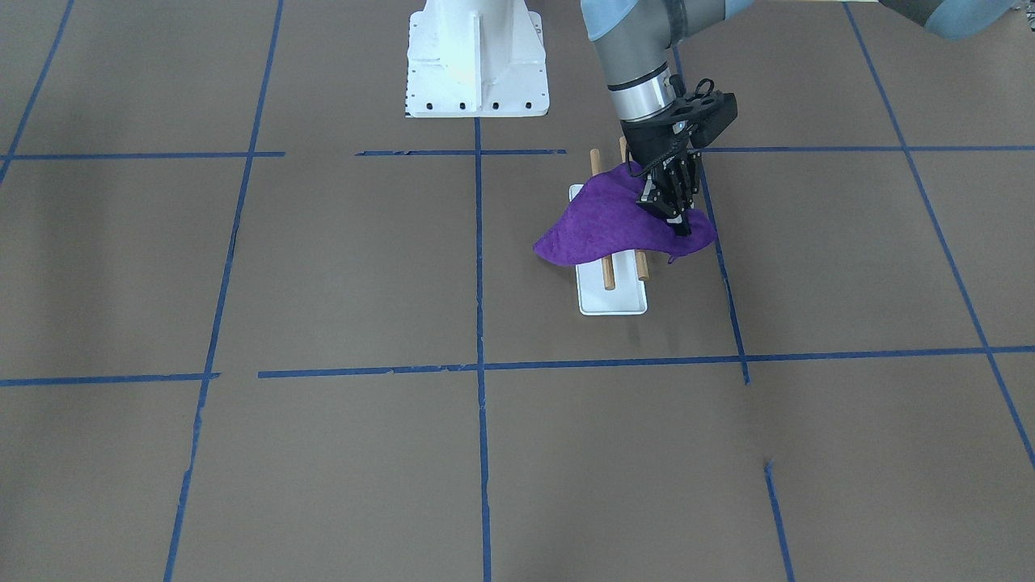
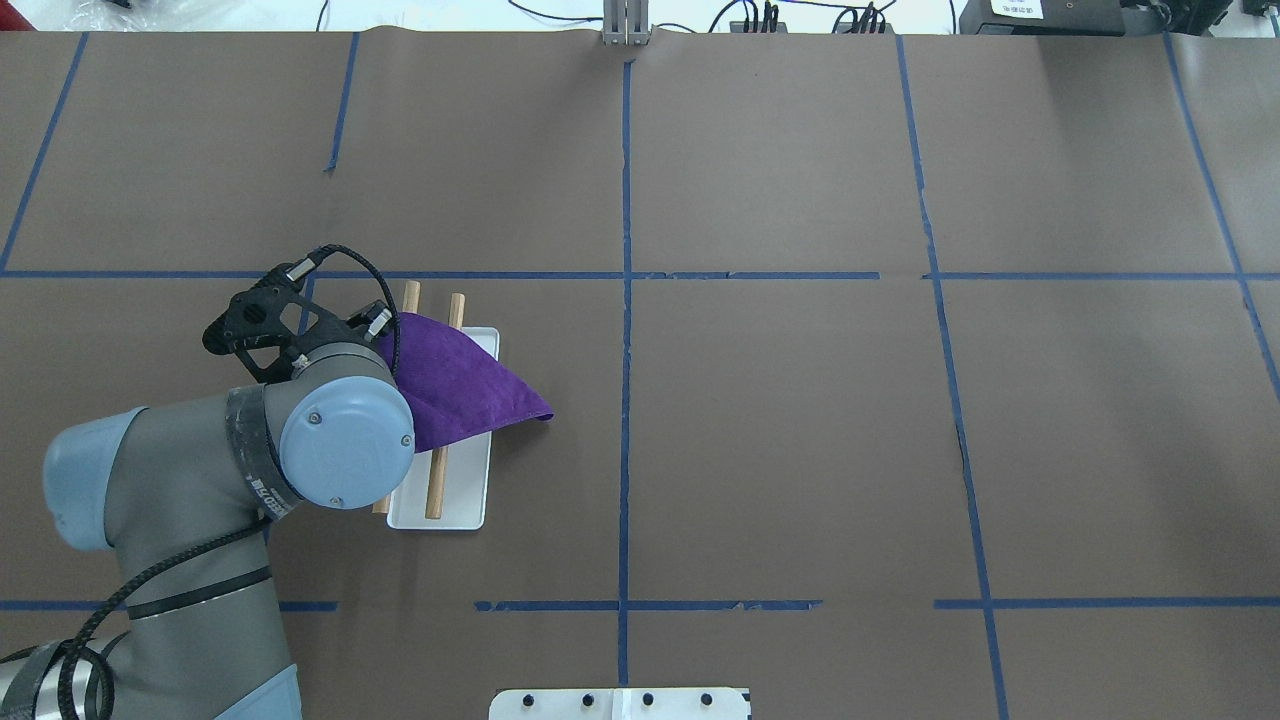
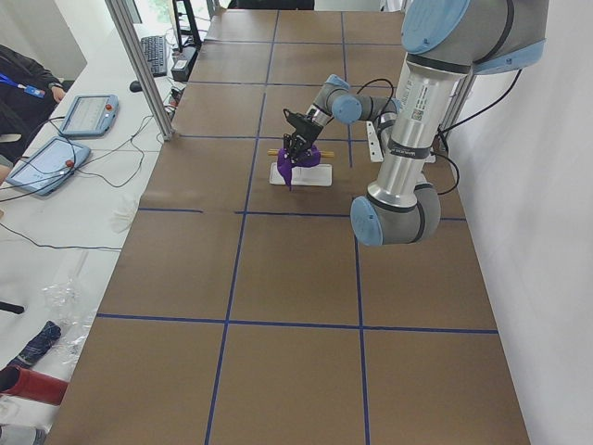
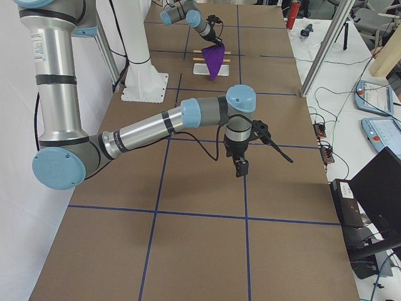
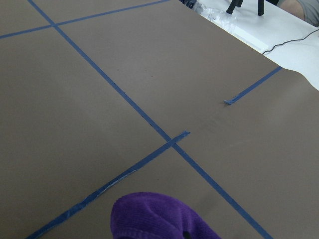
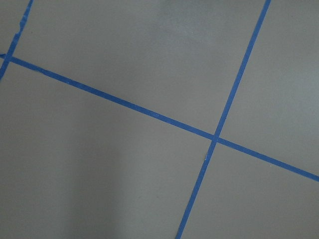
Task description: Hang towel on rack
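The purple towel (image 1: 610,222) lies draped across both wooden rods (image 1: 607,272) of the rack, whose white base (image 1: 612,304) sits on the table. My left gripper (image 1: 678,217) points down at the rack's outer side and is shut on the towel's edge. In the overhead view the towel (image 2: 465,385) spreads over the rack (image 2: 468,500), with one corner hanging past it toward the table's middle. A fold of towel (image 5: 154,216) shows in the left wrist view. My right gripper (image 4: 240,168) hovers over bare table far from the rack; I cannot tell whether it is open or shut.
The white robot pedestal (image 1: 475,61) stands just behind the rack. Blue tape lines (image 2: 626,300) cross the brown table. Tablets and cables (image 4: 376,100) lie on a side bench beyond the table's far edge.
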Robot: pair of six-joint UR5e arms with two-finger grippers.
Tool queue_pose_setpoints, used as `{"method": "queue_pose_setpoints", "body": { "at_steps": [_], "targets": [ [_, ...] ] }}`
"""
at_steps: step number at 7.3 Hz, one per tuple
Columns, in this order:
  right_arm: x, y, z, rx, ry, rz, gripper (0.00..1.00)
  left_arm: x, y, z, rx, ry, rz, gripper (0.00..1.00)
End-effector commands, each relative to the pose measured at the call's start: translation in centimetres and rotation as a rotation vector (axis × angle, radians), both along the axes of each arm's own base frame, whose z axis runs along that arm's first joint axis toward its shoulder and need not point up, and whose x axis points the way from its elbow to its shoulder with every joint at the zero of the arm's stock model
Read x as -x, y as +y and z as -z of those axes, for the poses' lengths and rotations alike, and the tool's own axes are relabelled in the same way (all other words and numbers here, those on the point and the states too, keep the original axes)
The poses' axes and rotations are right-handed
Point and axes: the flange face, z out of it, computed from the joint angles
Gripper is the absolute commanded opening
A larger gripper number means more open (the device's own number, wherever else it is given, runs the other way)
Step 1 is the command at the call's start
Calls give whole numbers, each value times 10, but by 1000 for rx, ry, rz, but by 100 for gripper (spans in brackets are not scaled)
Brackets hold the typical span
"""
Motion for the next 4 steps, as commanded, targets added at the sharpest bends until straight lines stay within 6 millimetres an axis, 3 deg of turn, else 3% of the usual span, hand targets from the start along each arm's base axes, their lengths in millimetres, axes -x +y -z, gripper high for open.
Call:
{"method": "queue_pose_setpoints", "body": {
  "at_steps": [1, 3, 4],
  "targets": [
    [0, 1, 7, -16, 1, 2, 100, 54, -15, 29, 7, 36, -133, 100],
    [0, 2, 10, -23, 2, 3, 100, 58, -7, 26, 59, 55, -239, 100],
    [-1, 2, 9, -24, 7, 4, 100, 57, 1, 24, 126, 87, -375, 100]
  ]
}}
